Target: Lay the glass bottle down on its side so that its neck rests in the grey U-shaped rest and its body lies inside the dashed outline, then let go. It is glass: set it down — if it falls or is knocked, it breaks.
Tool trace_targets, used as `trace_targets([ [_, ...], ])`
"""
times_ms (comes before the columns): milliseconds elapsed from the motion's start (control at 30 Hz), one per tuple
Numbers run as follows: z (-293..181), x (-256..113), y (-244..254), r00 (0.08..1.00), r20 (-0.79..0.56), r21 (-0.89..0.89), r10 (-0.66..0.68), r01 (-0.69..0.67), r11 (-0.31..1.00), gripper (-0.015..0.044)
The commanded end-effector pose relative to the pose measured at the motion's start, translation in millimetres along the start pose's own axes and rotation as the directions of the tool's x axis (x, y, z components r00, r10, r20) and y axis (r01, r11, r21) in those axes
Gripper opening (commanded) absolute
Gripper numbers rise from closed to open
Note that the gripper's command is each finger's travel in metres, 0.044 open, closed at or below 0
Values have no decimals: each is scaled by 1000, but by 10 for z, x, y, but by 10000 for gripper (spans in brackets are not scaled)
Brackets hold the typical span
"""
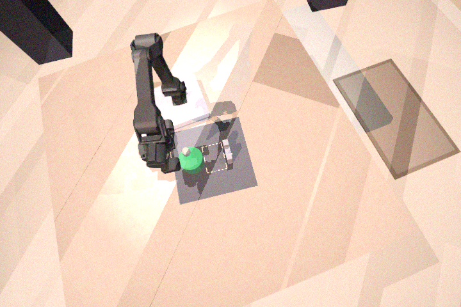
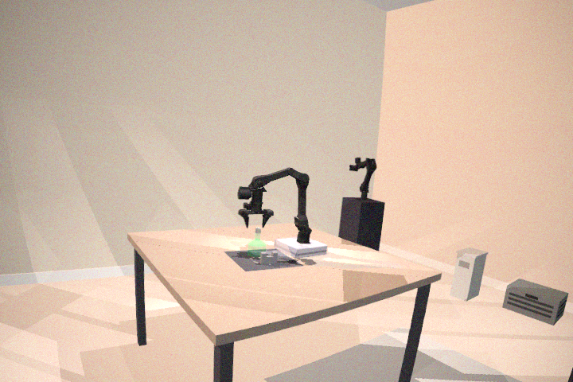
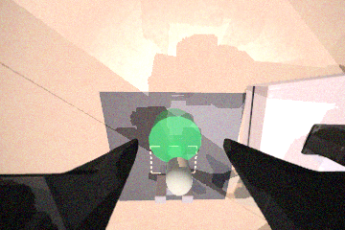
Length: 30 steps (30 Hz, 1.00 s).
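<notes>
The green glass bottle (image 1: 191,161) (image 2: 256,249) (image 3: 172,134) stands upright on the dark mat (image 1: 238,177) (image 3: 120,105), its pale-capped neck pointing up. The dashed outline (image 1: 217,171) (image 3: 151,163) lies on the mat beside the bottle. The grey U-shaped rest (image 1: 228,152) (image 2: 269,260) (image 3: 160,198) stands at the outline's far side from the bottle, its two prongs up. My gripper (image 2: 255,227) (image 3: 181,142) is open and empty, pointing down. Its fingertips are just above the bottle's cap, one to each side in the exterior view. In the top view the fingertips are hidden.
The white base block (image 1: 193,114) (image 2: 302,249) (image 3: 295,134) under the arm stands close beside the mat. The table edge (image 2: 323,315) is well away from the mat. A second arm (image 2: 366,177) stands on a dark pedestal beyond the table.
</notes>
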<state>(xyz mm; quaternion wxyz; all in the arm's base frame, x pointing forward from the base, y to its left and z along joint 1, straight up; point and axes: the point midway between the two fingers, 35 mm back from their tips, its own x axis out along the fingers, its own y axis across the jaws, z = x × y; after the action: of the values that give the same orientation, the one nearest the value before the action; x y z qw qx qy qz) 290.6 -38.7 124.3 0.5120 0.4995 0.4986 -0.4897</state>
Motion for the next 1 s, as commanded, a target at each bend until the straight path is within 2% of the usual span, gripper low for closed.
trace_targets([
  [0,-21,-22,19,1000,5,1,0,0,1000,440],
  [933,-451,-20,14,1000,0,1,0,0,1000,440],
  [967,-451,-20,14,1000,0,1,0,0,1000,414],
])
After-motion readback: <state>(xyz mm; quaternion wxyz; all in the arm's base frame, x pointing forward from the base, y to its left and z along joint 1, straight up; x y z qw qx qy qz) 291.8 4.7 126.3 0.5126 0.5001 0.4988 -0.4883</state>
